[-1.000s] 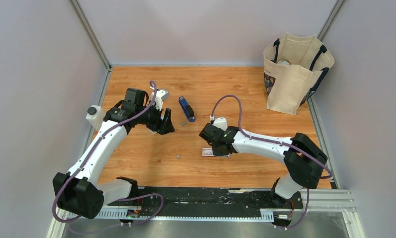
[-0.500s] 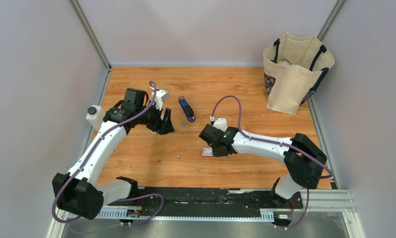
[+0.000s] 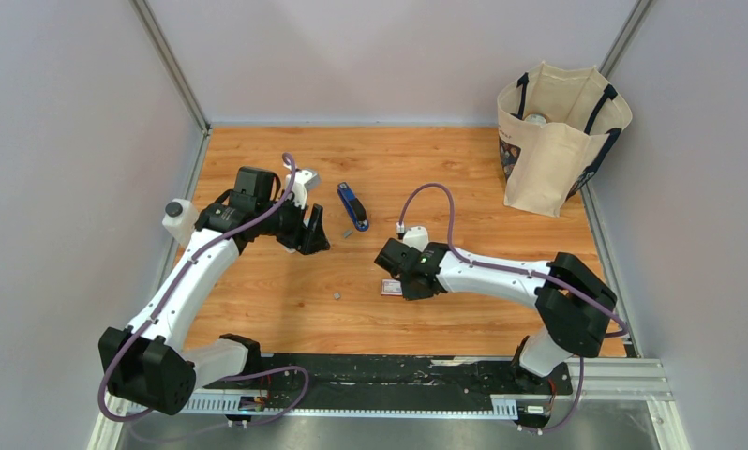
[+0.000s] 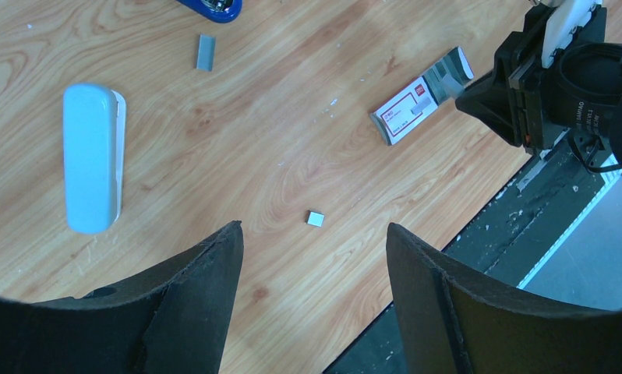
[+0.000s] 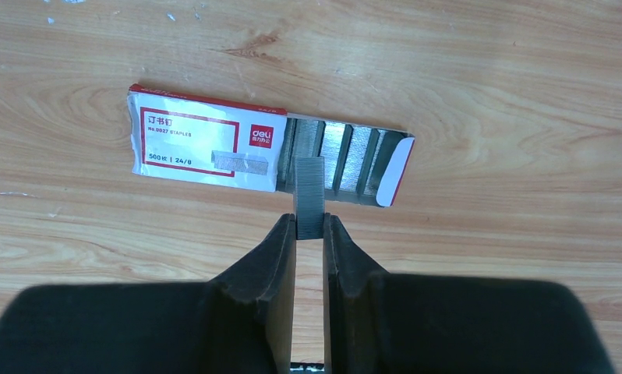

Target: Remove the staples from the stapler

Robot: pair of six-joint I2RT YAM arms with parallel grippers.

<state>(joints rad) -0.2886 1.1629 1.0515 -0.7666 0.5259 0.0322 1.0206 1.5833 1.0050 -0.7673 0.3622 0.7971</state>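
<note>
The blue stapler point(image 3: 352, 204) lies on the wooden table at mid-back; only its edge point(image 4: 214, 8) shows in the left wrist view. A short silver staple strip point(image 4: 205, 52) lies beside it, and a tiny staple bit point(image 4: 315, 219) lies further forward point(image 3: 337, 296). My right gripper point(image 5: 309, 226) is shut on another grey strip of staples point(image 5: 309, 195), held over the open tray end of the red-and-white staple box point(image 5: 206, 144). In the top view the right gripper point(image 3: 400, 281) hovers at that box point(image 3: 387, 288). My left gripper point(image 4: 314, 230) point(image 3: 311, 234) is open and empty, left of the stapler.
A pale grey-green oblong piece point(image 4: 92, 156) lies near the left gripper. A white bottle with a black cap point(image 3: 176, 220) stands at the left edge. A beige tote bag point(image 3: 558, 136) stands at the back right. A black rail point(image 3: 389, 370) runs along the near edge.
My right gripper has shifted slightly to the near left over the staple box. The left arm has not moved.
</note>
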